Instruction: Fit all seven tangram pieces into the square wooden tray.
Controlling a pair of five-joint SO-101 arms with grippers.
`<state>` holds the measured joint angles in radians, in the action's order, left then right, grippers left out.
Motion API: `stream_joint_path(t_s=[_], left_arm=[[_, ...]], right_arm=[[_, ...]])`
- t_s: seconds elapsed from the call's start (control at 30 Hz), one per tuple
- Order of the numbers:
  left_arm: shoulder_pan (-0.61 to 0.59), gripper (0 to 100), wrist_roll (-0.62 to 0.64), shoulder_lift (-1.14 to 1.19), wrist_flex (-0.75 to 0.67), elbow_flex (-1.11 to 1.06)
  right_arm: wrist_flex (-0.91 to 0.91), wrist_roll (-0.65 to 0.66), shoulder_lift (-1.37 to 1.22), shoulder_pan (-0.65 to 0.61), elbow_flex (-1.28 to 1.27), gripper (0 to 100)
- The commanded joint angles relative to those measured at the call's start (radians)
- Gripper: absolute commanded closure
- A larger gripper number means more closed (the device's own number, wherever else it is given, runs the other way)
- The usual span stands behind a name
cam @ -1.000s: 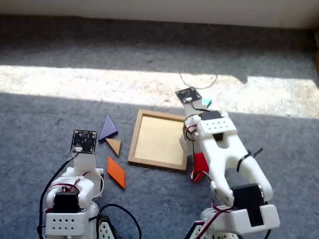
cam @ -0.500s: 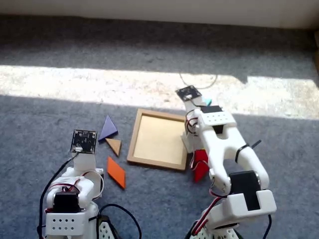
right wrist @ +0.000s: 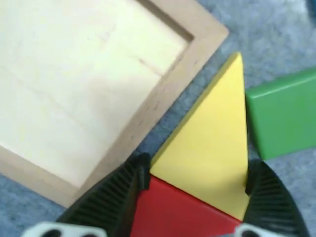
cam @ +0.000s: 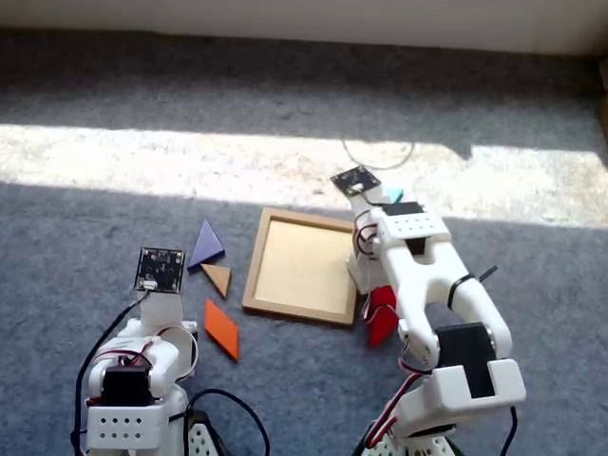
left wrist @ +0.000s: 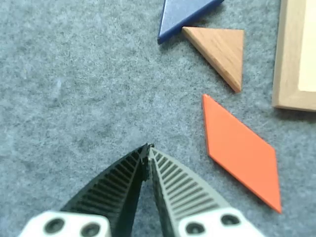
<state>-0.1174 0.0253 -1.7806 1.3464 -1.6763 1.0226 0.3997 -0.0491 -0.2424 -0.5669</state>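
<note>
Nearest us on the grey worktop (cam: 114,218), the left claw (left wrist: 148,149) hung just above the surface with its two fingers pressed together, holding nothing. Just beyond it lay the orange parallelogram (left wrist: 241,152), flat and apart from the other pieces. Past that lay the wood-coloured triangle (left wrist: 220,49), with the blue triangle (left wrist: 183,12) meeting it at a corner. On the other side, the right claw (right wrist: 197,173) stood with its fingers apart, one at each side of the yellow triangle (right wrist: 212,138); we could not tell whether they pressed on it. A red piece (right wrist: 177,212) touched the yellow triangle's near edge, and a green piece (right wrist: 281,113) sat just beside its far side. The square wooden tray (cam: 255,271) lay between the two arms with no piece inside it, and the yellow triangle rested just outside its corner. Farther off, a small teal piece (cam: 393,195) showed beside the right arm.
</note>
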Motion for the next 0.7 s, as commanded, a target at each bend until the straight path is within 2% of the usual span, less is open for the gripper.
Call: stream_joint_path(t_s=[0.0,0.33,0.67], left_arm=[[-0.013,99,-0.008,-0.039,0.003,-0.019],[-0.013,99,-0.008,-0.039,0.003,-0.019],[-0.013,99,-0.008,-0.039,0.003,-0.019]], right_arm=[[-0.007,0.021,0.013,-0.018,0.042,77.6],[-0.005,0.021,0.042,-0.004,0.047,79.6],[0.071,0.021,0.266,-0.005,0.047,79.6]])
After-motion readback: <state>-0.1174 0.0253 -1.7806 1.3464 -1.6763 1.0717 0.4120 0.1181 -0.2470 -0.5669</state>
